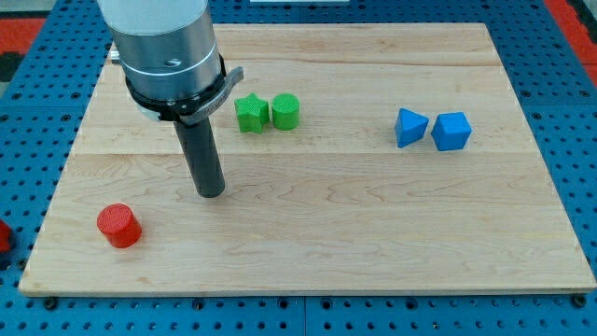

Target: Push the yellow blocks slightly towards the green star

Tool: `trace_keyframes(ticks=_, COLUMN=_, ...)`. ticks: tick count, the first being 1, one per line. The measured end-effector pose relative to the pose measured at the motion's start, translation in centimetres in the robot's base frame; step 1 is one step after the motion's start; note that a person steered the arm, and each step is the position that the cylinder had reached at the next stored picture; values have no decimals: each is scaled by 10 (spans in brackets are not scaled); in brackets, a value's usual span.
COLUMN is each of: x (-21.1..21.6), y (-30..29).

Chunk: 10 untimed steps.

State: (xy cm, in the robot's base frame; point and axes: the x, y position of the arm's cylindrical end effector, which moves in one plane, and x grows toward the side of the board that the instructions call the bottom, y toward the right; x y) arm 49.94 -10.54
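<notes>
Green star (249, 113) flat on board, upper middle-left, touching green cylinder (285, 111) on its right. Yellow blocks: not visible in view.

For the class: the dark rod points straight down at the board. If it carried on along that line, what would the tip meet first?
My tip would meet only the wooden board it already appears to rest on. No block lies under it: the red cylinder sits toward the view's bottom left, the green star above. No yellow blocks show.

Wooden board (308, 252) carries red cylinder (119, 226), green star (249, 113), green cylinder (285, 111), blue blocks (432, 129).
</notes>
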Motion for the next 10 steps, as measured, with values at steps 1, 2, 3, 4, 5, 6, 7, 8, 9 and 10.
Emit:
trace_keyframes(ticks=1, x=0, y=0)
trace_keyframes(ticks=2, x=0, y=43)
trace_keyframes(ticks=3, x=-37, y=42)
trace_keyframes(ticks=4, x=-78, y=-55)
trace_keyframes(ticks=5, x=-167, y=-140)
trace_keyframes(ticks=6, x=-201, y=-199)
trace_keyframes(ticks=7, x=-218, y=-200)
trace_keyframes(ticks=8, x=-269, y=-168)
trace_keyframes(ticks=9, x=-289, y=-116)
trace_keyframes(ticks=10, x=-251, y=-110)
